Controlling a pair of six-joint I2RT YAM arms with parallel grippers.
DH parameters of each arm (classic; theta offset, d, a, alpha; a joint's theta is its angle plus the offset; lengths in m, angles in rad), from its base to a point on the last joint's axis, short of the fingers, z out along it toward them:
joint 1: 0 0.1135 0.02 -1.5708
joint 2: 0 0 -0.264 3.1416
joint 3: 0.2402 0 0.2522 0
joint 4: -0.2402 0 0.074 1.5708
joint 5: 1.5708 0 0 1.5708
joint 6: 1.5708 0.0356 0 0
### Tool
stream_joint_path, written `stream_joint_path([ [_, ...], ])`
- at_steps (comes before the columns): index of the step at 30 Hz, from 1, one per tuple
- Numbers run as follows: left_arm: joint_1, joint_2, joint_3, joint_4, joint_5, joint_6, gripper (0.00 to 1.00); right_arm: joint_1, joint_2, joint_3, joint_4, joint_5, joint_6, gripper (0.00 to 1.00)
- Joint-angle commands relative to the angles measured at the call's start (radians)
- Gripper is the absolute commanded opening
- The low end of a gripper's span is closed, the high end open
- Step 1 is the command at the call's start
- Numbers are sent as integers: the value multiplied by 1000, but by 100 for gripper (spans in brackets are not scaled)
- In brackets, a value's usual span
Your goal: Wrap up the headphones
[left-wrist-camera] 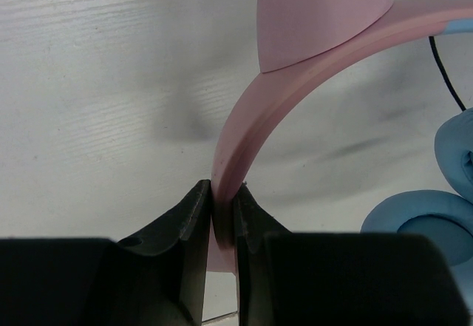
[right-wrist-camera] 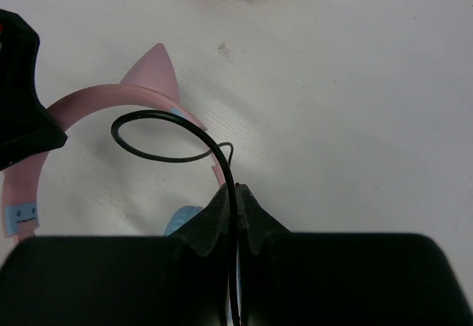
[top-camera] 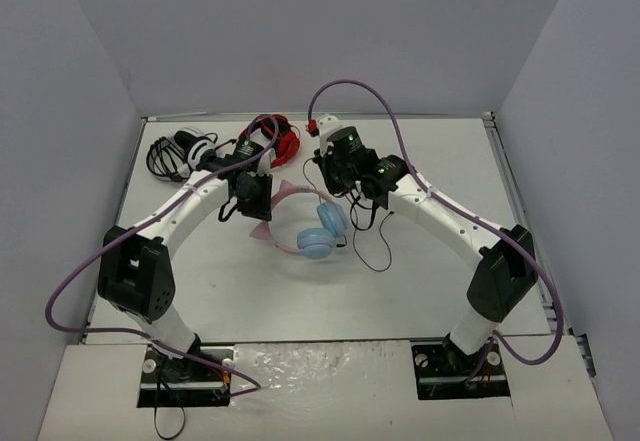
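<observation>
The headphones (top-camera: 318, 233) lie mid-table (top-camera: 420, 291), blue cups (top-camera: 322, 231) nearest the arm bases. The left gripper (left-wrist-camera: 222, 193) is clamped on the pink headband (left-wrist-camera: 244, 134), while the right gripper (right-wrist-camera: 236, 193) pinches the black cable (right-wrist-camera: 155, 113), which loops up over the band. Beyond, a red pair (top-camera: 282, 139) and a black-and-white pair (top-camera: 180, 151) sit at the far edge.

Bright even overhead light, soft shadows, blurry dark fingers (left-wrist-camera: 177, 259) up close.

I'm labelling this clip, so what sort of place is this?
Probably a robot lab cell: a white table walled by plain panels, left arm and right arm bolted at its edge.
</observation>
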Motion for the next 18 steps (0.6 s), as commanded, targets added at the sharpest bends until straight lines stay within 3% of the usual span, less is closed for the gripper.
stream_joint_path([
  [1,0,-7,97,78,16,-79,0,22,-72,19,10,-16,10,0],
  [18,12,63,188,113,-74,-204,0,87,-113,-12,-38,-2,29,0],
])
